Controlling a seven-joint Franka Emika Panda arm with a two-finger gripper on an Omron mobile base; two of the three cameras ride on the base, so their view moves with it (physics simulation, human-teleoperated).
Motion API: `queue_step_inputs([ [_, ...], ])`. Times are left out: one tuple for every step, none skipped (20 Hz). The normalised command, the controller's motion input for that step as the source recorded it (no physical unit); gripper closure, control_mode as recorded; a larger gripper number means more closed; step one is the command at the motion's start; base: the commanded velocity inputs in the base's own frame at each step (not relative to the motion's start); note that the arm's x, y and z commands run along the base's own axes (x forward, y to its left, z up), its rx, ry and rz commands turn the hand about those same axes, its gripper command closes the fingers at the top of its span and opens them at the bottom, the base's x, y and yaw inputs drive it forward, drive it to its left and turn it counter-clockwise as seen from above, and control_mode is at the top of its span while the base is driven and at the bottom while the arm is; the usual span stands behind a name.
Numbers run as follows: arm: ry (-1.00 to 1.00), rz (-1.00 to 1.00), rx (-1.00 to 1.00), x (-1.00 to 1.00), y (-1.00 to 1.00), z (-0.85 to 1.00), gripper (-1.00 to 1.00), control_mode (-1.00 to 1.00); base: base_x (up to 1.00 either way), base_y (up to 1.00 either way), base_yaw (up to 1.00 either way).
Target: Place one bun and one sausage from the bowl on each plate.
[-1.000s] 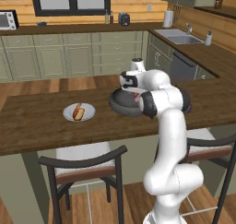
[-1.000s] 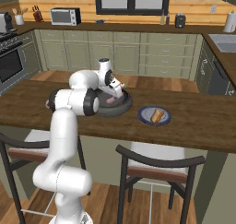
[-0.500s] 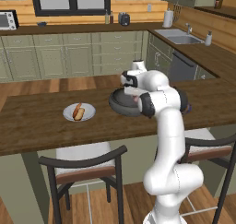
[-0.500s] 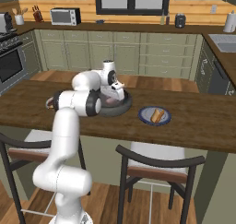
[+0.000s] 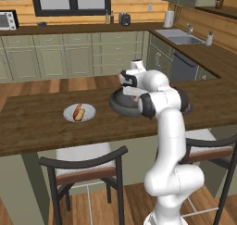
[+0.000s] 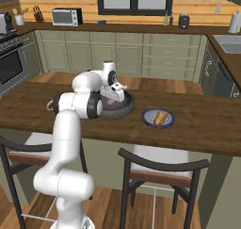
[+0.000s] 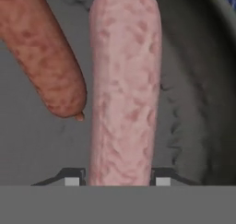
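Now gripper [image 7: 119,180] clamps pale sausage [image 7: 124,85], long axis straight ahead, inside bowl [image 7: 193,103].

Two sausages [image 7: 124,89], one bowl [image 7: 193,80]

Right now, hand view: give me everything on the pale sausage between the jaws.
The pale sausage is a long pink cylinder, mottled like raw meat, with a rounded far end. It lies on the floor of the dark bowl, running straight away from the camera. The jaws sit at either side of its near end, right against it; a firm grip can't be confirmed. A redder sausage lies angled beside it, tip close, contact unclear.
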Motion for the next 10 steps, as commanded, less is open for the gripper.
queue_step_inputs([
  [-0.11, 0.01, 0.03, -0.61, 0.11, 0.64, 1.0, -1.0, 0.0, 0.0, 0.0],
  [-0.12, 0.01, 0.04, -0.64, 0.11, 0.72, 1.0, -1.0, 0.0, 0.0, 0.0],
  [-0.12, 0.02, 0.07, -0.74, 0.04, 0.88, 1.0, -1.0, 0.0, 0.0, 0.0],
  [-0.09, 0.03, 0.07, -0.79, 0.02, 0.88, 1.0, -1.0, 0.0, 0.0, 0.0],
  [-0.06, 0.03, 0.06, -0.83, 0.0, 0.77, 1.0, -1.0, 0.0, 0.0, 0.0],
  [-0.05, 0.03, 0.05, -0.96, 0.0, 0.7, 1.0, -1.0, 0.0, 0.0, 0.0],
  [0.0, 0.07, 0.03, -1.0, 0.18, 0.54, 1.0, -1.0, 0.0, 0.0, 0.0],
  [-0.03, 0.14, 0.0, -1.0, 0.53, 0.32, 1.0, -1.0, 0.0, 0.0, 0.0],
  [-0.06, 0.19, 0.0, -1.0, 0.86, 0.25, 1.0, -1.0, 0.0, 0.0, 0.0],
  [-0.03, 0.22, 0.0, -1.0, 1.0, 0.21, 1.0, -1.0, 0.0, 0.0, 0.0],
])
